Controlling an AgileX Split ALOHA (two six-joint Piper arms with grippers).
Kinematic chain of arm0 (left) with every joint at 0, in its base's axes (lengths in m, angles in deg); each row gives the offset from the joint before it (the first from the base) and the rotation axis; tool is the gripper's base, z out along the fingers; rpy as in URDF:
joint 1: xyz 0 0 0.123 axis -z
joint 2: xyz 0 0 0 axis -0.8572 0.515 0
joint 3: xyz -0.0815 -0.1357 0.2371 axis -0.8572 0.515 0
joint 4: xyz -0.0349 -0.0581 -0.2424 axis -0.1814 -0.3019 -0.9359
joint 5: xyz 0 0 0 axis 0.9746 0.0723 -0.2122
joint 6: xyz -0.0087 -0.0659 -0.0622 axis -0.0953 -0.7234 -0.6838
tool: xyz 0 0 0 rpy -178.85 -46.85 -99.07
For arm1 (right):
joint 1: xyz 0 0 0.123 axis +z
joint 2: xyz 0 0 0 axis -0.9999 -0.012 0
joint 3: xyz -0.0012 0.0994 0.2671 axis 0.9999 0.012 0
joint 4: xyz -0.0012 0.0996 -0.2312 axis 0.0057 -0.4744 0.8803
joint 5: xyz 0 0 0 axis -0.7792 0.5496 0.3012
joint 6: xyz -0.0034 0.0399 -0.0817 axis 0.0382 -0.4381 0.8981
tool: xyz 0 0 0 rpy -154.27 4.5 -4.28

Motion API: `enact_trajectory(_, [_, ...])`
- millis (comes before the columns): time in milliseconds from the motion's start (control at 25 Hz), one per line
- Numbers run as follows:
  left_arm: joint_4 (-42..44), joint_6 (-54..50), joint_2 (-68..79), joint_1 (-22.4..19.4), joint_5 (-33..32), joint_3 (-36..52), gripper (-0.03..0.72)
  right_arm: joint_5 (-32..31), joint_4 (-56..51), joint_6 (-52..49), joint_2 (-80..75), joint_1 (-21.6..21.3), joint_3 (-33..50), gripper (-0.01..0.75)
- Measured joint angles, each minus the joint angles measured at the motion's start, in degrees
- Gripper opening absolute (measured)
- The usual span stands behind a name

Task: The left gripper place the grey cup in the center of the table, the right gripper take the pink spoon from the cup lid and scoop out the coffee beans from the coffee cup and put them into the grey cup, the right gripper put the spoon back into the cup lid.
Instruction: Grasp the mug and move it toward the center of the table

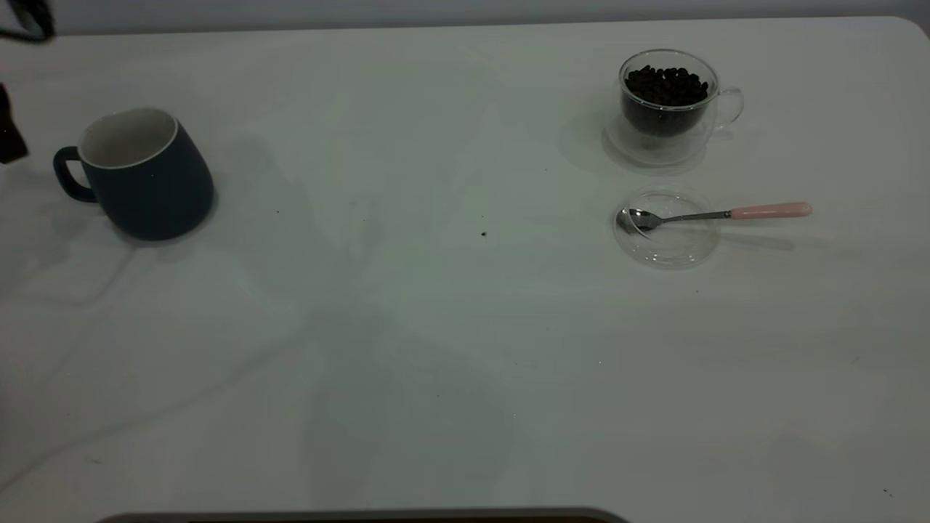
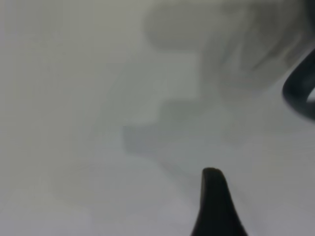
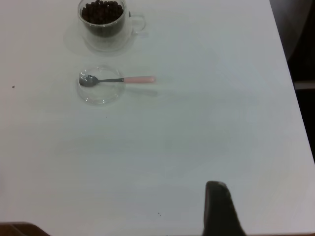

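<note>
We see the grey cup (image 1: 138, 174) at the counter's (image 1: 436, 327) left side, handle toward the left claw (image 1: 11, 134) just beside it. The left claw is open; the right one (image 3: 221, 209) is far from the spoon (image 1: 716, 213), and we cannot tell its state.

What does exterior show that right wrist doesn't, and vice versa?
Exterior only: the grey cup, upright at the table's left side, with the left pincer beside its handle. Right wrist only: the right pincer's own fingertip and the table's near edge. Both: the coffee cup holding coffee beans, the pink spoon lying on the cup lid, and the white table.
</note>
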Motion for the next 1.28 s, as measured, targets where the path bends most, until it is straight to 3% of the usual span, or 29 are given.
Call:
enact_trajectory(400, [-10.9, 21.5, 4.1, 1.0, -0.5, -0.4, 0.503, 0.0, 0.0, 0.0, 0.0, 0.0, 0.0, 0.487])
enact_trajectory(680, [-17.6, 27.8, 4.2, 3.1, -0.6, -0.4, 0.501, 0.0, 0.0, 0.0, 0.0, 0.0, 0.0, 0.487])
enact_trajectory(1040, [-20.8, 28.9, 4.4, 10.3, 0.9, -0.4, 0.501, 0.0, 0.0, 0.0, 0.0, 0.0, 0.0, 0.487])
enact_trajectory(1280, [-22.6, 28.9, 4.8, 16.7, 6.5, -0.4, 0.501, 0.0, 0.0, 0.0, 0.0, 0.0, 0.0, 0.487])
